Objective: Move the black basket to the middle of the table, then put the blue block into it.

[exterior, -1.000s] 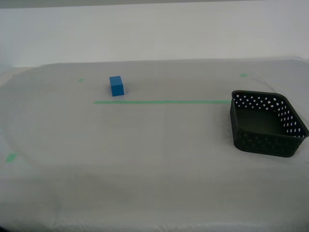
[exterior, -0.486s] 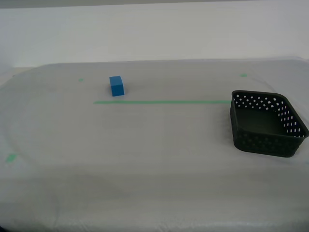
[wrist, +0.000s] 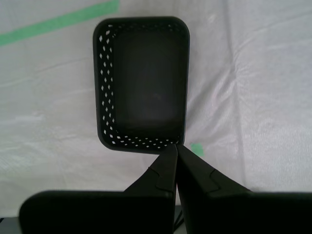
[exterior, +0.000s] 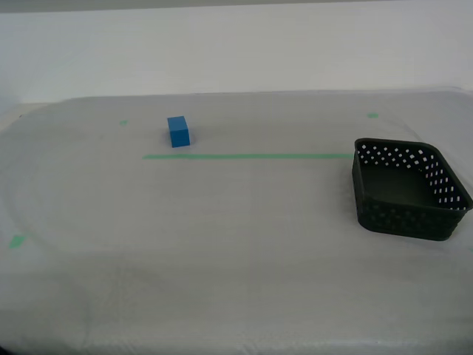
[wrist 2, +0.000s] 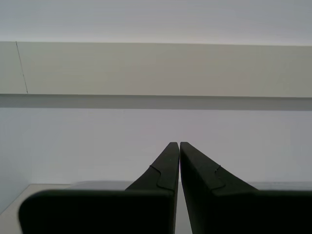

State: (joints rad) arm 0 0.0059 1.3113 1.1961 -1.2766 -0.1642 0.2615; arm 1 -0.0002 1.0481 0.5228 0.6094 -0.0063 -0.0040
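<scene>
The black basket point(exterior: 408, 189) stands empty on the table point(exterior: 236, 244) at the exterior view's right, at the end of the long green tape line point(exterior: 247, 156). The blue block point(exterior: 178, 132) sits far off toward the exterior view's left, just behind that line. No arm shows in the exterior view. In the first wrist view my first gripper point(wrist: 176, 146) is shut with nothing in it, hovering above the table just outside the basket point(wrist: 142, 83) near one corner. My second gripper point(wrist 2: 176, 144) is shut too, empty, and faces a pale wall.
Small green tape marks lie on the cloth: one point(exterior: 372, 115) behind the basket, one point(exterior: 123, 123) behind the block, one point(exterior: 15, 241) near the exterior view's left edge. Another mark point(wrist: 197, 148) lies beside my first gripper's tips. A white wall backs the table.
</scene>
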